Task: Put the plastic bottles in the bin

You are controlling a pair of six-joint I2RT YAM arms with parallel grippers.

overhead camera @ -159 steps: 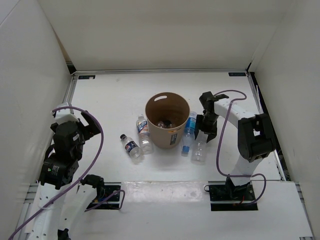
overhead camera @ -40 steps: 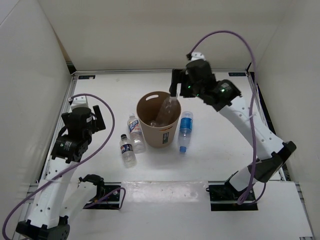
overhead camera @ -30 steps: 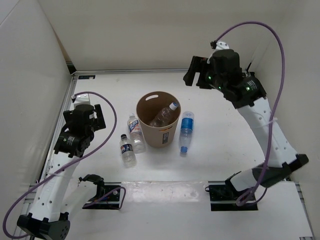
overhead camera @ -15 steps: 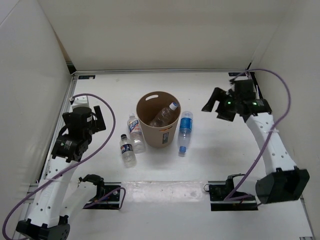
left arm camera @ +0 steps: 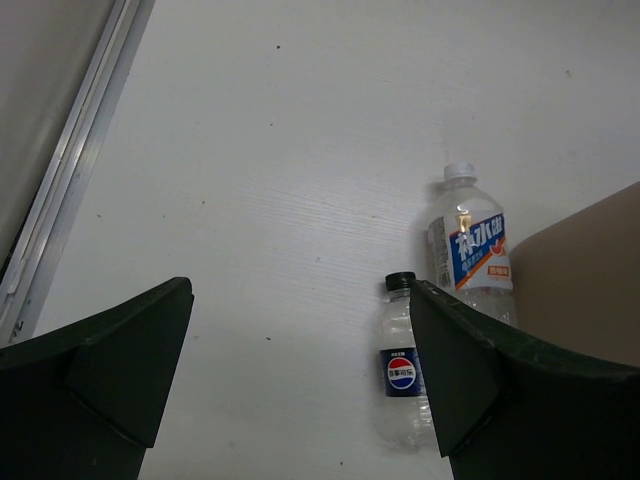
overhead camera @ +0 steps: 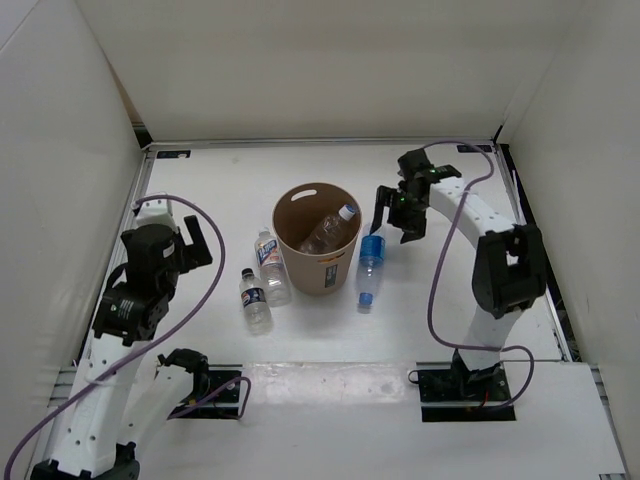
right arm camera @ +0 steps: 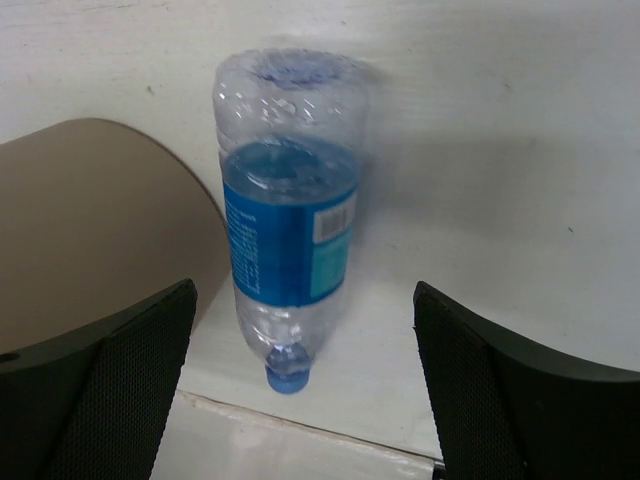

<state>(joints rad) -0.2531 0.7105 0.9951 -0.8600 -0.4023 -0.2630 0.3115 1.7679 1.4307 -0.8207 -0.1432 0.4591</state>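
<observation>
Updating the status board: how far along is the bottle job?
Done: at least two bottles lie in the bin. In hand: nothing; the right fingers hang open over the blue-label bottle. Remaining: that one, plus the white-cap bottle and black-cap bottle beside the bin.

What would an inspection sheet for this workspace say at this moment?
Surface: white table, a few faint specks.
Job's things: bin upright, clear bottle leaning inside; blue-label bottle lying just right of it; white-cap bottle and dark-cap bottle lying to its left.
Clutter: nothing seen.
Grippers: left gripper open, empty, facing the two left bottles; right gripper open, empty, above the blue-label bottle.
Cables: left purple cable and right purple cable loop beside their arms.
Surroundings: white walls on three sides.
</observation>
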